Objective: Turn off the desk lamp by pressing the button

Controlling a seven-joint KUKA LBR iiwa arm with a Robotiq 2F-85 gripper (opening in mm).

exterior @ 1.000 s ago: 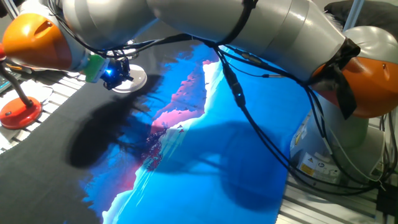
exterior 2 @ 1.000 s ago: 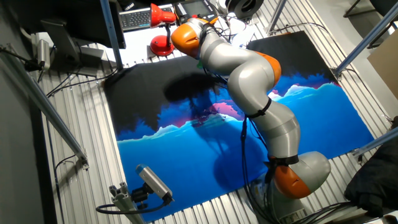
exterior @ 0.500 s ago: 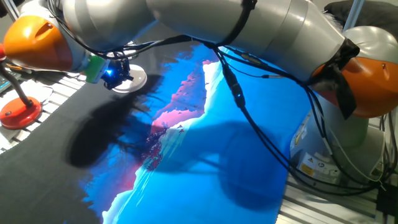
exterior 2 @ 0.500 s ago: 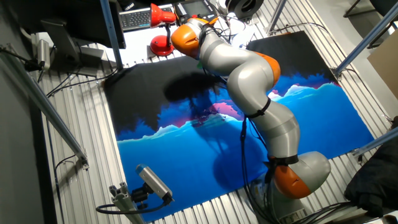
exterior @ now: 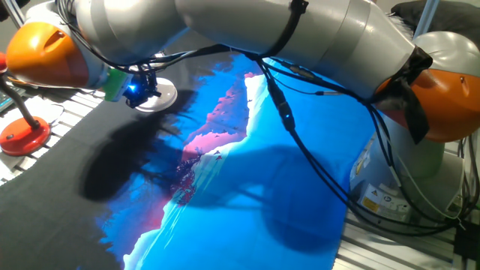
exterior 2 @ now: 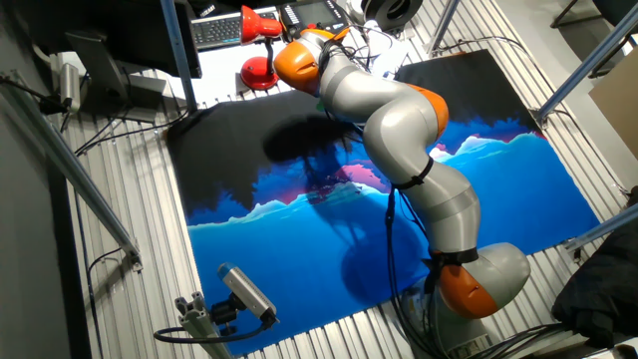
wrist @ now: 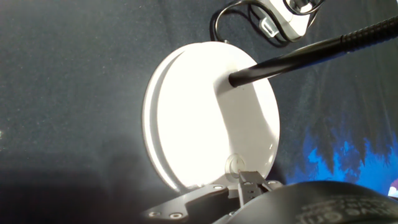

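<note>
The desk lamp's flat round white base (wrist: pixel 205 118) lies brightly lit on the dark mat and fills the middle of the hand view. Its thin dark stem (wrist: pixel 298 55) slants up to the right. A small round button (wrist: pixel 232 165) sits at the base's lower rim. My gripper (wrist: pixel 249 182) shows as one narrow metal tip with its fingers together, right beside the button at its lower right. In one fixed view the gripper (exterior: pixel 139 91) glows blue over the base (exterior: pixel 165 95). The lamp head is out of view.
A second lamp with a round red base (exterior: pixel 22 135) stands at the mat's left edge, also in the other fixed view (exterior 2: pixel 259 68). A white plug and cable (wrist: pixel 283 18) lie behind the white base. The blue and black mat (exterior: pixel 247 172) covers the table.
</note>
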